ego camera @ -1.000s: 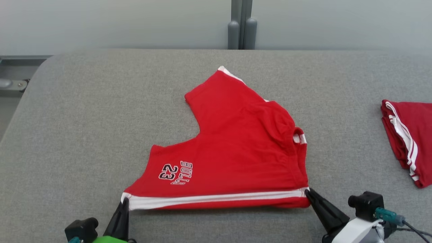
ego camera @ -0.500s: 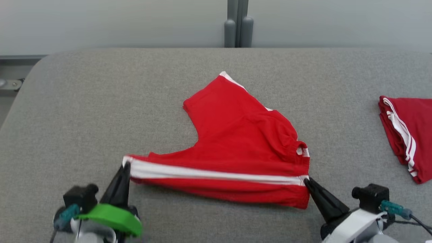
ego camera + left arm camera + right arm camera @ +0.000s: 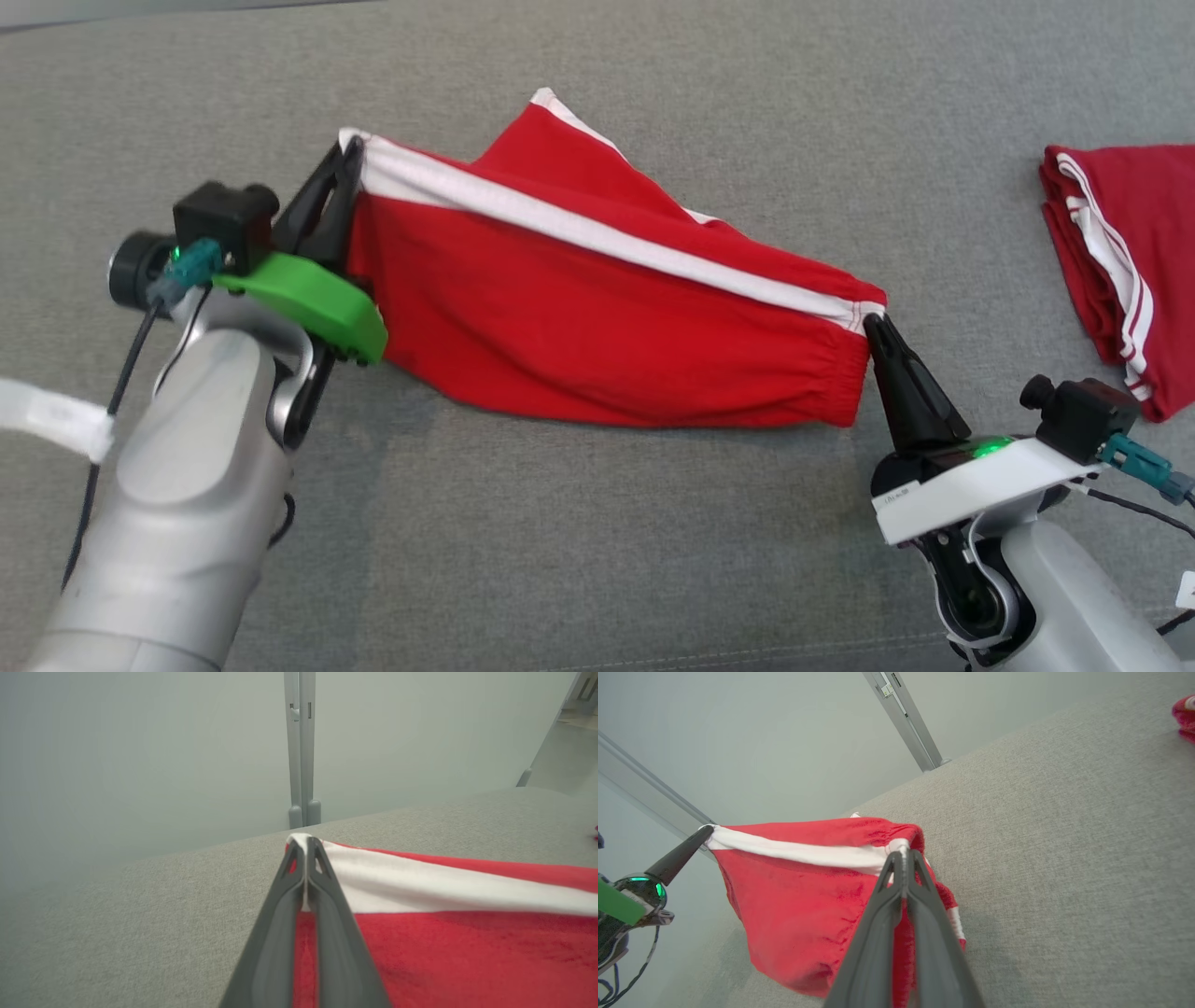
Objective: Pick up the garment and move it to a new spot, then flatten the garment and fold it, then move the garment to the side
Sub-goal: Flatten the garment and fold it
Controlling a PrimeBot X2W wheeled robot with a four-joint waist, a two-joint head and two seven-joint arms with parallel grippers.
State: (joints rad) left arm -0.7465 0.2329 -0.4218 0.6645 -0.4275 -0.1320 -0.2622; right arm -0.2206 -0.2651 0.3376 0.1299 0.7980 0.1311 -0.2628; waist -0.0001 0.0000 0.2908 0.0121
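Two claws held the red garment [image 3: 579,317] taut by its white stripe [image 3: 597,238]; left gripper [image 3: 349,159] clamped its left end, right gripper [image 3: 872,323] its right; folded clothes [image 3: 1134,252] lay right of it.

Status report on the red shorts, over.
Left gripper, right gripper: jaws shut on stripe ends. Red shorts hang stretched between them. Folded red garment far right, clear.

Even, soft, bright light; faint shadow under the garment [image 3: 597,317]; wrist views blur close up.
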